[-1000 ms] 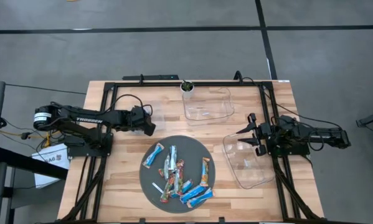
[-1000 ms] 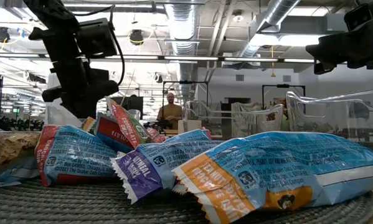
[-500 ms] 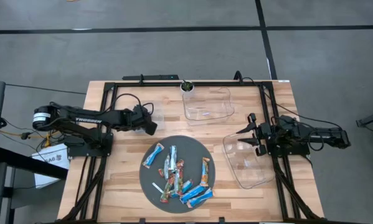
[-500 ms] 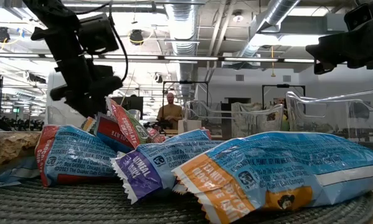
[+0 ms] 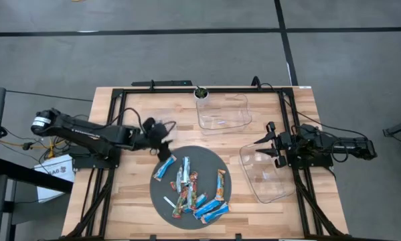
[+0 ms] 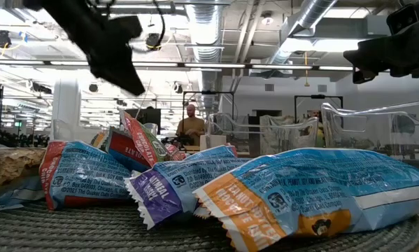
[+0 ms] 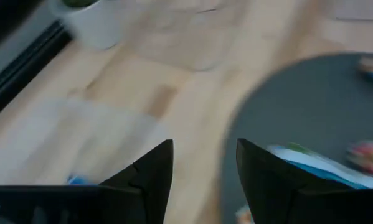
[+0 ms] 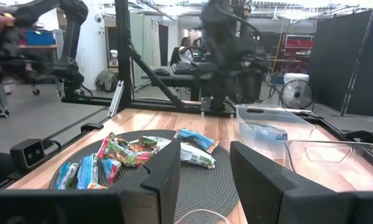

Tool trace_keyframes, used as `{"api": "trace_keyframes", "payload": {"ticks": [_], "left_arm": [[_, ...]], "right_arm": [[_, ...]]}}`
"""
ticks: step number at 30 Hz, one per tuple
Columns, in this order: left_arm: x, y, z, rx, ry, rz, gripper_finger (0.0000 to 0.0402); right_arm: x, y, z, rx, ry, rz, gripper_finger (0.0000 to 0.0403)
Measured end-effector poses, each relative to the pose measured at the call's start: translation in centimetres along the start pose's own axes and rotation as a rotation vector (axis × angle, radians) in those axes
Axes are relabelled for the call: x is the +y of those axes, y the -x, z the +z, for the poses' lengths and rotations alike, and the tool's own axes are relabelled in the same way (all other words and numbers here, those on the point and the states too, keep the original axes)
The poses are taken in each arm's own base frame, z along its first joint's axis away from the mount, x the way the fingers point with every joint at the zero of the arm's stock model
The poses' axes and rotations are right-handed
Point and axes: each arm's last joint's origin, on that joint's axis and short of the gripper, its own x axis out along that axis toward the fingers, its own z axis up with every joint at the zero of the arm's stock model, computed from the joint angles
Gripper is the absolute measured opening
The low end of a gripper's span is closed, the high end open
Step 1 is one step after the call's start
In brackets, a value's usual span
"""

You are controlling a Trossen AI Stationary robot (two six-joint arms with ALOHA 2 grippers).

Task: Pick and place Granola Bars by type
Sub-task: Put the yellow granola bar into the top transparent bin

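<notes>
Several granola bars [image 5: 189, 187] lie in a loose heap on a round dark grey mat [image 5: 219, 161]; their wrappers are blue-and-white, bright blue and multicoloured. In the low view the bars [image 6: 216, 189] fill the foreground. My left gripper [image 5: 165, 152] hovers at the mat's far-left edge, open, touching nothing. In its wrist view the left gripper [image 7: 205, 165] has a blue-and-white bar [image 7: 320, 167] just beyond its fingers. My right gripper [image 5: 263, 148] waits open over a clear container [image 5: 267, 175] right of the mat, and the right gripper [image 8: 202, 168] faces the mat.
A second clear container [image 5: 223, 112] stands beyond the mat with a blue wrapper [image 8: 267, 132] in it. A small white cup with a green plant [image 5: 201, 93] stands at the far edge. A black frame [image 5: 113, 120] runs around the wooden table. A person [image 6: 191, 126] sits far behind.
My left arm has reached out, and its gripper has moved toward the table's near edge and slightly right, arriving at the mat's far-left rim. The left wrist view is blurred by this movement. The bars have not moved.
</notes>
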Motion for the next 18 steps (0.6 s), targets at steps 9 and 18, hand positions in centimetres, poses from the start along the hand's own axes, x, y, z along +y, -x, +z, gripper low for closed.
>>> {"api": "trace_keyframes", "payload": {"ticks": [9,18], "left_arm": [[-4.8,2.9,-1.8,0.066,-0.082,-0.289,0.0166],[-7.3,1.1,-4.3,0.231,0.057,-0.265,0.0166]], "right_arm": [[0.0,0.0,0.0,0.000,0.000,0.000,0.0133],[0.0,0.0,0.0,0.000,0.000,0.000,0.0133]]}}
